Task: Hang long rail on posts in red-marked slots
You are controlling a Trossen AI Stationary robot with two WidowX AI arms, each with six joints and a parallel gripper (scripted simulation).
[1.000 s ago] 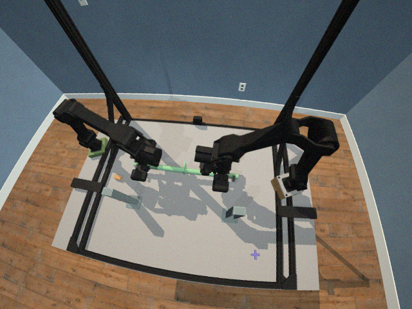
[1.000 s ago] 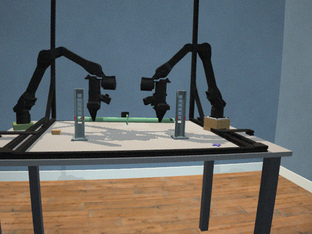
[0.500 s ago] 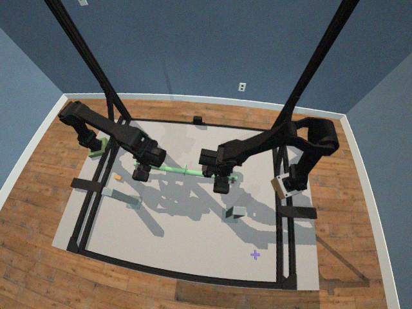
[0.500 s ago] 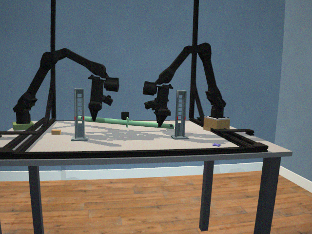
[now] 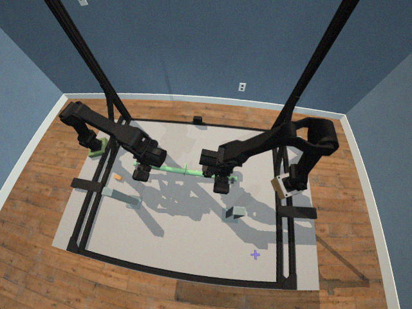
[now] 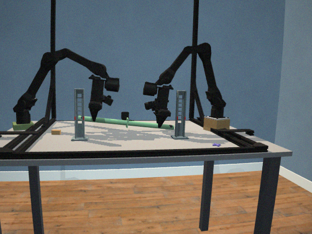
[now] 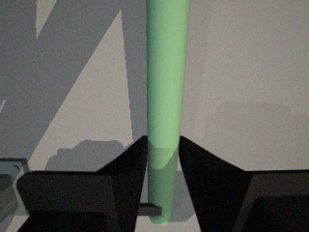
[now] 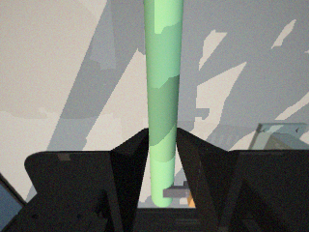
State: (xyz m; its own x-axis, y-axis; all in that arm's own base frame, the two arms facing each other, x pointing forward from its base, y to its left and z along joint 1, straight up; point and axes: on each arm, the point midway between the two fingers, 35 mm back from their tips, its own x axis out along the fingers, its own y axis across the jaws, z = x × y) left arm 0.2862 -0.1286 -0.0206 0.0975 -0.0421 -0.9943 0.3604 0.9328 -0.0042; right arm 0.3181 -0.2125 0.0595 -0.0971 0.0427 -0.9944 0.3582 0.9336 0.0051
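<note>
Left gripper [image 5: 222, 176] [image 6: 160, 126] [image 7: 163, 139] and right gripper [image 5: 145, 167] [image 6: 94, 120] [image 8: 161, 131] point down, clamping tilted rail [image 5: 194, 172] [image 6: 139, 123] [image 7: 166, 72] [image 8: 164, 58]; left lower.

Seen from the top view, taking the middle of the table [image 5: 186, 259] [image 6: 151, 161] [image 7: 256, 63] [image 8: 43, 82] as the clock's centre, here's a small orange block [image 5: 118, 176] [image 6: 56, 131] [image 8: 191, 200] lying at ten o'clock! Over at four, a purple cross [image 5: 255, 254] [image 6: 216, 145], flat on the tabletop. Beyond the table, a pale wall socket [image 5: 242, 87] at one o'clock, and wooden floorboards [image 5: 349, 212] [image 6: 126, 204] below.
</note>
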